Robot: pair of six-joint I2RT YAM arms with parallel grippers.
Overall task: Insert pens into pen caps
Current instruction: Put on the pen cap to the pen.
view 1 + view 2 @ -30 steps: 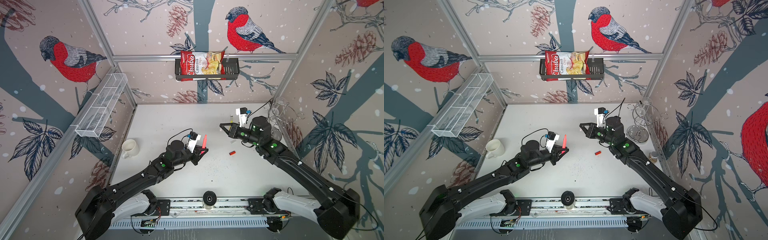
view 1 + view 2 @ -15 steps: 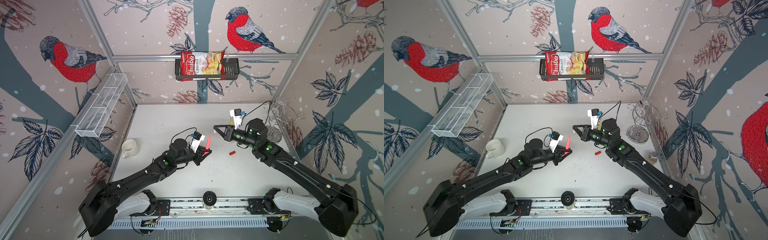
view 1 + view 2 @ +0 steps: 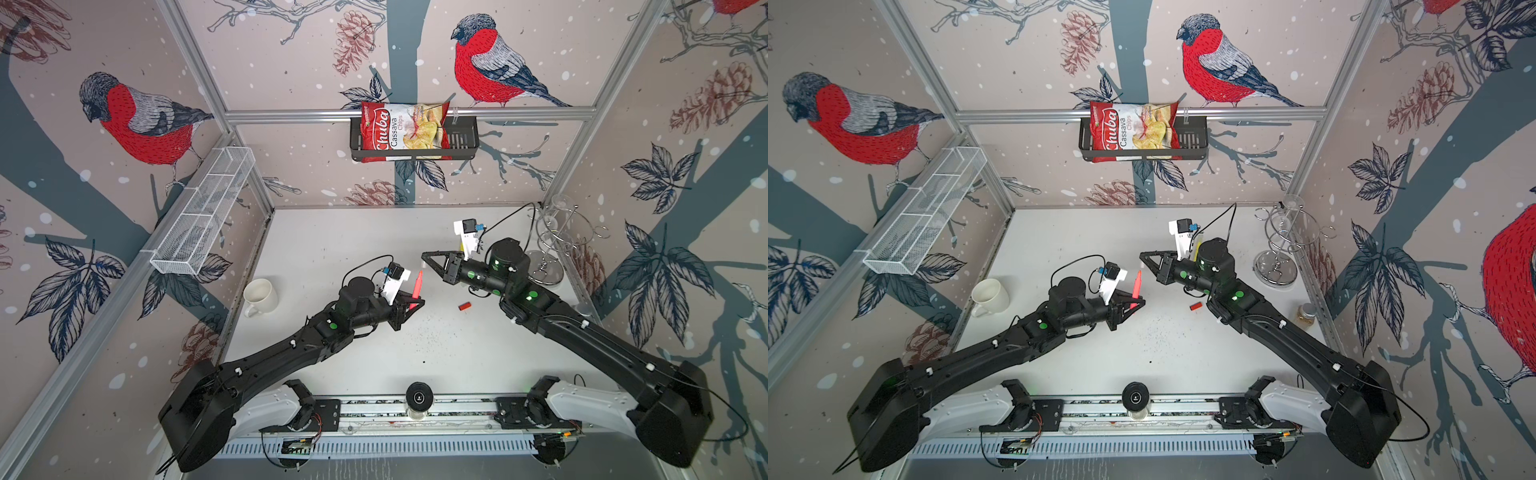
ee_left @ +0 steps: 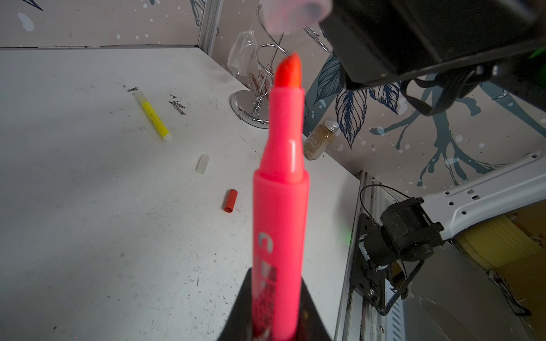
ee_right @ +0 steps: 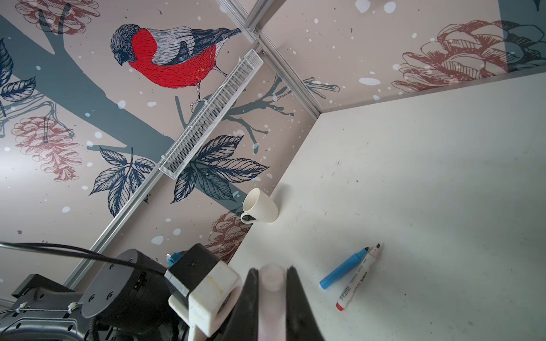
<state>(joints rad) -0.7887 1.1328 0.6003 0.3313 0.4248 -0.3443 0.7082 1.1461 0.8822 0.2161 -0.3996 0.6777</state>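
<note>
Cap (image 5: 271, 279) pinched in right gripper (image 3: 424, 254) now sits closer to pink pen (image 3: 417, 283) clamped in left gripper (image 3: 415, 305), mid-frame; insertion looks imminent

Two matte black jointed arms: left arm (image 3: 270, 357) at seven o'clock, right arm (image 3: 602, 345) at five o'clock, each on a white rounded base (image 3: 268, 409). Small green round dots (image 3: 331, 326) mark the links. Each wrist carries a white camera block (image 3: 392, 286) with thin black cable (image 5: 44, 245). The left gripper (image 3: 417, 304) and the right gripper (image 3: 424, 254) are black triangles

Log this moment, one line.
left gripper: shut on pink pen, tip up | right gripper: shut on translucent cap | cap not yet on pen
</note>
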